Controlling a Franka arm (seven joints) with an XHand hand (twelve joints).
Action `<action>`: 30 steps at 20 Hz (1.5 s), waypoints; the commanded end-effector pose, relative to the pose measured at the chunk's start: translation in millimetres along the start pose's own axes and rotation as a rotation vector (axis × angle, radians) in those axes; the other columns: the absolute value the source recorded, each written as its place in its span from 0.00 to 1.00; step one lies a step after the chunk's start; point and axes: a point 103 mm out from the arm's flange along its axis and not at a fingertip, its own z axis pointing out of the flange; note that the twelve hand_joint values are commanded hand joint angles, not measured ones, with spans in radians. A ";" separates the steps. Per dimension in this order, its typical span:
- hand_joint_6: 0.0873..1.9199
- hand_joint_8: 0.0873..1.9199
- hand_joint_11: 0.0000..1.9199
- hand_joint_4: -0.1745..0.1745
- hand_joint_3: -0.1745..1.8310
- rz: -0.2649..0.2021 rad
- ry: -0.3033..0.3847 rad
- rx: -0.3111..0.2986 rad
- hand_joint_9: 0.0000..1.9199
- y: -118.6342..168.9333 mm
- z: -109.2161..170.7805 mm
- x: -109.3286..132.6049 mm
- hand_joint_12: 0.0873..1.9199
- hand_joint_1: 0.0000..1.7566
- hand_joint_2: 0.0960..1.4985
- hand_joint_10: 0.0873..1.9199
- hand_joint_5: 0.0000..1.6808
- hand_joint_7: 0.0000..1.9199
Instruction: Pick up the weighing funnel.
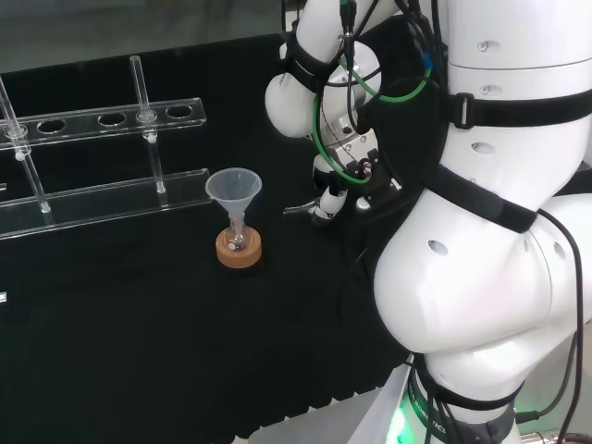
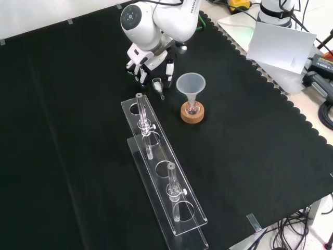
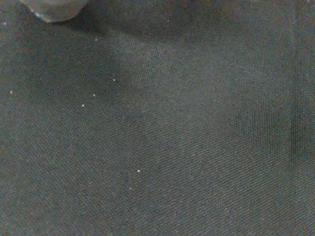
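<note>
The weighing funnel [image 2: 157, 84] is lying on the worktop [image 2: 250, 156], just left of the funnel [image 2: 190, 83] in the front view. The robot hand [image 2: 147, 61] is hanging over it released, fingers [image 2: 141, 76] straddling it and gripping nothing.

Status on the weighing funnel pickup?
Hand at the weighing funnel, grasp not confirmed. Lifted or not: unclear. Big funnel on cork ring close to its right in front view, not blocking.

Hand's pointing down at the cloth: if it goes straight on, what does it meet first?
Probably the weighing funnel, just below the hand in the front view; otherwise bare cloth. Depth is unclear.
</note>
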 end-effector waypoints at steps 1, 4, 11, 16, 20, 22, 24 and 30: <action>0.27 0.11 0.00 0.92 0.11 0.012 -0.007 -0.020 0.39 -0.4 -0.9 1.0 0.79 0.44 0.51 0.19 0.55 0.63; 0.27 0.11 0.00 0.95 0.11 0.020 -0.005 -0.030 0.40 -0.6 -1.4 4.3 0.80 0.46 0.51 0.18 0.57 0.65; 0.25 0.10 0.00 1.00 0.12 0.038 0.011 -0.050 0.43 -2.0 -2.6 7.1 0.81 0.48 0.50 0.16 0.63 0.68; 0.24 0.10 0.00 1.00 0.13 0.063 0.030 -0.053 0.45 -2.3 -2.1 9.5 0.82 0.49 0.49 0.15 0.66 0.71; 0.24 0.10 0.00 1.00 0.14 0.079 0.048 -0.071 0.45 -1.9 -3.1 7.4 0.82 0.49 0.48 0.14 0.68 0.72; 0.23 0.09 0.00 1.00 0.14 0.089 0.058 -0.076 0.46 -1.2 -3.5 7.5 0.82 0.49 0.48 0.14 0.69 0.73; 0.22 0.08 0.00 1.00 0.15 0.097 0.081 -0.112 0.47 -2.5 -4.3 7.5 0.83 0.50 0.46 0.13 0.70 0.74; 0.19 0.03 0.03 1.00 0.26 0.116 0.100 -0.149 0.53 -4.5 -5.2 10.2 0.82 0.51 0.38 0.08 0.74 0.79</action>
